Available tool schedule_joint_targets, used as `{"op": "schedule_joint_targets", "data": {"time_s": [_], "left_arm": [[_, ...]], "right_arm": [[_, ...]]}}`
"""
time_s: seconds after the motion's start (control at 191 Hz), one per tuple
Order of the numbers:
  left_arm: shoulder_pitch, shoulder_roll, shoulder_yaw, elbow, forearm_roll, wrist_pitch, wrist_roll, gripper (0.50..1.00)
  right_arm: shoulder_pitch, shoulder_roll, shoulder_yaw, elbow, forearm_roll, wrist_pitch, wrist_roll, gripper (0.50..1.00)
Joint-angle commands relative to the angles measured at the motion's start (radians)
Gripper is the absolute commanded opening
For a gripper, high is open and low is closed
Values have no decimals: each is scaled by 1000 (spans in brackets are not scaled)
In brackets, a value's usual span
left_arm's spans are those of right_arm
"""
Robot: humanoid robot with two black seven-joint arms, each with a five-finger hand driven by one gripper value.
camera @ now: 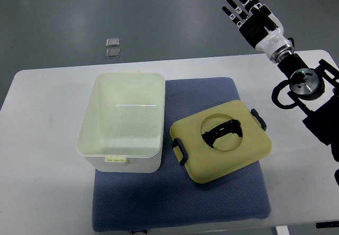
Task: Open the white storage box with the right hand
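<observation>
Right hand (255, 19): one, fingers (237, 3) spread, holding nothing
Storage box (123, 121): one, lidless, well left of fingers
Lid (221, 139): one, on mat (180, 203)

the mat (222, 203) ends just inside the bottom edge, partly covered.

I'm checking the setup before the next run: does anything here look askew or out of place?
The lid is off the white storage box, lying tilted beside it on the blue mat. The box stands open, partly off the mat. The right hand is raised, open, beyond the table. Nothing spilled or damaged.
</observation>
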Motion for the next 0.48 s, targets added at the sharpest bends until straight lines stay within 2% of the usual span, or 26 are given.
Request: {"op": "schedule_joint_targets", "data": {"time_s": [0.0, 0.226, 0.472], "left_arm": [[0, 0, 0, -1, 0, 0, 0, 1000], [0, 0, 0, -1, 0, -1, 0, 1000], [0, 0, 0, -1, 0, -1, 0, 1000]], "right_arm": [[-37, 34, 11, -16, 12, 4, 0, 926], [-50, 35, 12, -131, 9, 17, 0, 924], [-48, 29, 14, -161, 14, 42, 10, 924]]}}
